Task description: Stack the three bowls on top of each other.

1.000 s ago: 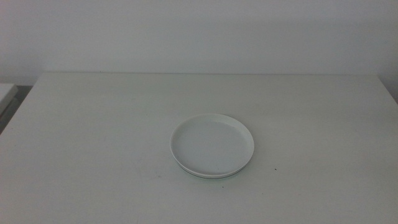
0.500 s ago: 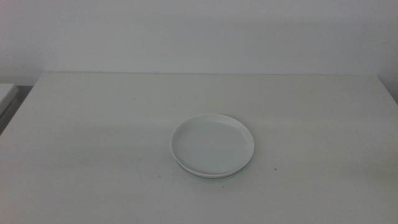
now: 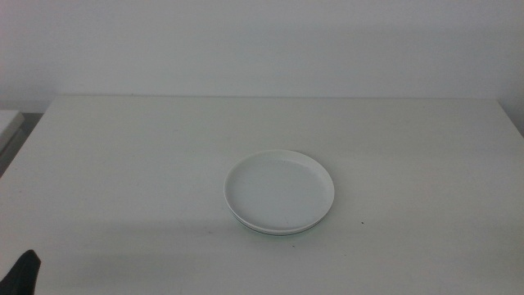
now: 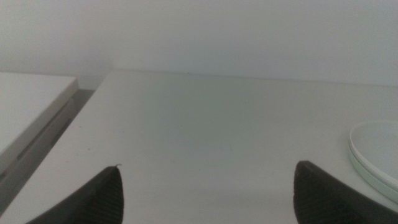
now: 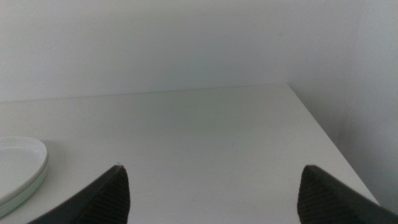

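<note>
A white bowl (image 3: pixel 279 190) sits on top of a stack in the middle of the table. The pale mint green rim (image 3: pixel 271 233) of a bowl shows under its front edge. I cannot make out a grey-blue bowl. The stack also shows in the left wrist view (image 4: pixel 376 149) and in the right wrist view (image 5: pixel 18 163). My left gripper (image 4: pixel 208 168) is open and empty, low over the table's front left, well apart from the stack; its dark tip (image 3: pixel 23 274) shows in the middle view. My right gripper (image 5: pixel 212 168) is open and empty, to the right of the stack, outside the middle view.
A white ledge (image 4: pixel 31 99) stands beyond the table's left edge, with a dark gap between. The table's right edge (image 5: pixel 336 149) drops off next to a wall. A small dark speck (image 3: pixel 363 222) lies on the table right of the stack.
A dark tip of my left gripper has come into the middle view's bottom left corner. The stack has not moved.
</note>
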`<state>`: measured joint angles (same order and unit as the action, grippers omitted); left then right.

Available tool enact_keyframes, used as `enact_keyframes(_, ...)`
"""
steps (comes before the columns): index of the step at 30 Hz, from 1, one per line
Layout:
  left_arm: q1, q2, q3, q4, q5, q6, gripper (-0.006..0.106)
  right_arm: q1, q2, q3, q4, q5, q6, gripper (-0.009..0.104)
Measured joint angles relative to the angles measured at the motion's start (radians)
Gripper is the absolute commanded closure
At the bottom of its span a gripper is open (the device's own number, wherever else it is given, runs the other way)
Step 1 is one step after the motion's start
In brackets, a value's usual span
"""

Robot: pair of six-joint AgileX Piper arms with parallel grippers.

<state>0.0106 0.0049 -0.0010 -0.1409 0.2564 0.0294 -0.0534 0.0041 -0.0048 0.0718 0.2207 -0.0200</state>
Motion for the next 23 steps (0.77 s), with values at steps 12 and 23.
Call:
enact_keyframes(12,0.0,0.0,0.0,0.011,-0.053,0.0,0.007,0.0,0.0,0.002,-0.013,-0.002,0.0,0.002)
enact_keyframes(23,0.008,0.0,0.0,0.011,-0.076,0.0,0.007,0.0,0.0,0.002,-0.013,-0.002,0.0,0.002)
